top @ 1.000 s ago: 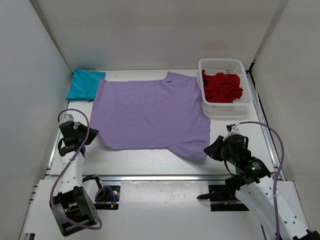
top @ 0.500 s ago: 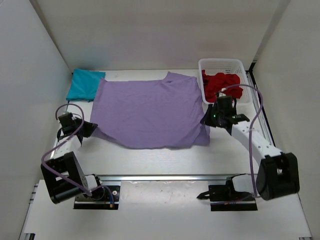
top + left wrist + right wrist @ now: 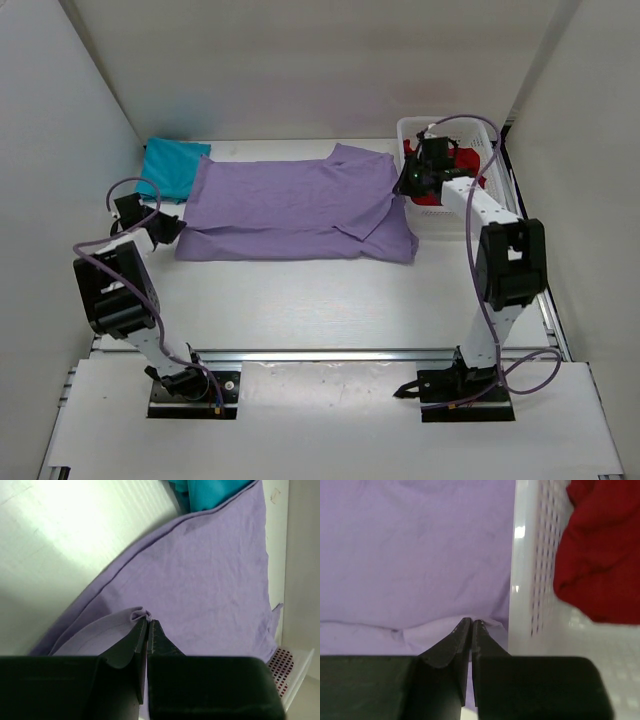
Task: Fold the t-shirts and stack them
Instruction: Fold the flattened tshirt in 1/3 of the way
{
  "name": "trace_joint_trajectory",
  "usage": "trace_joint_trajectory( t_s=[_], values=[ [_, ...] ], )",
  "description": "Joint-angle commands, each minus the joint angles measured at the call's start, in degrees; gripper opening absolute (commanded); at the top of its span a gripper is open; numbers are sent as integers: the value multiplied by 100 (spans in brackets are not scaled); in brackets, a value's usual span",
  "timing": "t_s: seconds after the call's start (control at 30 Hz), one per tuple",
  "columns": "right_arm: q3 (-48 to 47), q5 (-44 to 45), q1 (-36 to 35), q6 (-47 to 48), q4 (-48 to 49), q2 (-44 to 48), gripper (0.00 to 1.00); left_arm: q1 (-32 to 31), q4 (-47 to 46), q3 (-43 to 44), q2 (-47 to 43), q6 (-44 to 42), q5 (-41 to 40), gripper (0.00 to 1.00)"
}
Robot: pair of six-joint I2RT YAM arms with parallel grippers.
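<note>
Lavender t-shirt (image 3: 290,195) lies stretched crosswise between both pinches: left fingers (image 3: 125,647) clamp its folded hem, right fingers (image 3: 447,647) its shoulder, unfolded cloth spreading ahead of them.

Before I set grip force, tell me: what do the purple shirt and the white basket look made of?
The lavender t-shirt looks like soft, matte knit cloth, perhaps cotton: it drapes flat, folds over itself and puckers where pinched. The basket looks like glossy white moulded plastic: a stiff perforated wall with a sharp highlight.
</note>
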State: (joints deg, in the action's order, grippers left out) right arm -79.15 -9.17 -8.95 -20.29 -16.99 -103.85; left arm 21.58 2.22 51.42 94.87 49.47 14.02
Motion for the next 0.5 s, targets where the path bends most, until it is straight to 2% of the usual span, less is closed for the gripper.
trace_joint_trajectory(
  t_s=[0.0, 0.1, 0.2, 0.27, 0.3, 0.33, 0.37, 0.47],
  values=[
    [-827, -59, 60, 227, 3, -503, 0, -32, 33, 403, 347, -70, -163, 0],
    [-1512, -59, 43, 306, -234, -1030, 0, -5, 33, 588, 681, -122, -145, 0],
    [-2128, 160, -28, 429, -585, -1434, 1, -32, 86, 712, 796, -236, -76, 9],
    [-2340, 336, -63, 438, -682, -1559, 10, -67, 16, 721, 744, -271, 31, 21],
    [-2394, 398, -98, 430, -717, -1585, 13, -67, 15, 694, 613, -306, 39, 30],
    [-2420, 424, -89, 439, -700, -1559, 21, -58, 50, 659, 481, -341, 74, 36],
    [-2438, 451, -98, 456, -674, -1463, 30, -49, 7, 581, 288, -359, 48, 40],
    [-2324, 548, -142, 509, -717, -1025, 45, -180, -63, 300, -282, -403, -4, 49]
  ],
)
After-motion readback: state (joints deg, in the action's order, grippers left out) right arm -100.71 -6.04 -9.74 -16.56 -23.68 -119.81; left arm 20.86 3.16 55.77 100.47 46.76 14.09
